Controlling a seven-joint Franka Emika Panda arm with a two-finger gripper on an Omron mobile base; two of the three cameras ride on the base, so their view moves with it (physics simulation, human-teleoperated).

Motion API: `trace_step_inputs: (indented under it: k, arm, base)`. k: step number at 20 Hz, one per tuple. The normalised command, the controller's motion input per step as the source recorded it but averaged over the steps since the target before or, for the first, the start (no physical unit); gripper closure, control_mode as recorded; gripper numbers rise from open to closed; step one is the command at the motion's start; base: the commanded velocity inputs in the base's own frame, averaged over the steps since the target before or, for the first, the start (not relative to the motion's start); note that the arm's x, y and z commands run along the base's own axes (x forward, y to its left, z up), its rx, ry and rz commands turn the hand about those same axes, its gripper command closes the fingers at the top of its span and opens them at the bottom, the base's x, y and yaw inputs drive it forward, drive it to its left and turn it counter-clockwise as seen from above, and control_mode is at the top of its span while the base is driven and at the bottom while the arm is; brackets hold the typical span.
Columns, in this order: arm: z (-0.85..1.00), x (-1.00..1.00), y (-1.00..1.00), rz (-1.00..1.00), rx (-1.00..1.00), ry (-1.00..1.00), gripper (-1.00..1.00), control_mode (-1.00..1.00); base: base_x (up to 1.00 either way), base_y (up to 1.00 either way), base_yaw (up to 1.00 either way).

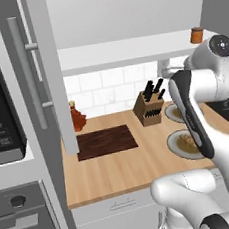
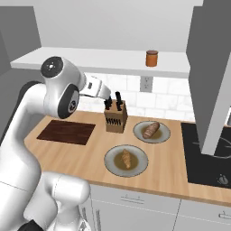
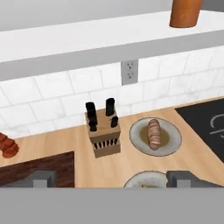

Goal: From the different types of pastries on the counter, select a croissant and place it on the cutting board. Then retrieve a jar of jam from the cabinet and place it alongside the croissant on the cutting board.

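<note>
Broadly, we read the scene from left to right, noting what each view adds.

Bottle: we see a reddish-brown narrow-necked bottle point(image 1: 77, 117) at the backsplash in the left base view; the hand view catches only its edge, far left.

Board: the flat dark-brown rectangular wooden cutting board point(image 1: 106, 141) lies bare on the long light-wood butcher-block counter point(image 2: 167, 169), just beside the bottle. The open pale grey cabinet door point(image 1: 50, 73) hides its far left corner in the left base view; the right base view shows it whole.

Knife block: a tan wooden knife block with black handles point(image 2: 115, 116) stands between board and plates.

Croissant: the small golden-tan lumpy croissant point(image 2: 126, 158) rests on the nearer round pale plate point(image 2: 140, 166). We see it clearly in the right base view; the white arm partly covers it in the left base view.

Other pastry: the darker brown oblong pastry with a pale band point(image 3: 153, 133) lies on the farther round plate point(image 3: 174, 141), plainest in the hand view.

Jar: the small orange-amber jar of jam with a darker lid point(image 2: 152, 58) stands upright on the white cabinet shelf point(image 2: 108, 61), above the plates.

Gripper: we find the two-finger gripper point(image 3: 113, 179) raised above the counter, its dark fingertips point(image 3: 42, 178) spread wide apart, pinching nothing.
</note>
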Motion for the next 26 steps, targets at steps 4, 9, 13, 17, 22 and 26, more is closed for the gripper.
trace_step_inputs:
  k: [4, 9, 13, 17, 22, 26]
  arm:
    - [0.14, 0.02, -0.08, 0.01, 0.00, -0.05, -1.00, -1.00]
    - [1.00, 0.30, -0.64, 0.01, 0.00, -0.10, -1.00, -1.00]
    - [0.64, 0.18, -0.33, 0.01, 0.00, -0.06, -1.00, -1.00]
    - [0.04, 0.30, -0.18, 0.00, 0.00, -0.10, -1.00, -1.00]
    - [0.12, 0.43, -0.39, 0.01, 0.01, -0.19, -1.00, -1.00]
    - [-0.26, -0.07, -0.13, 0.00, -0.09, -0.22, -1.00, -1.00]
  base:
    - [0.00, 0.00, 0.00]
    - [0.00, 0.00, 0.00]
    - [0.00, 0.00, 0.00]
    - [0.00, 0.00, 0.00]
    - [0.00, 0.00, 0.00]
    - [0.00, 0.00, 0.00]
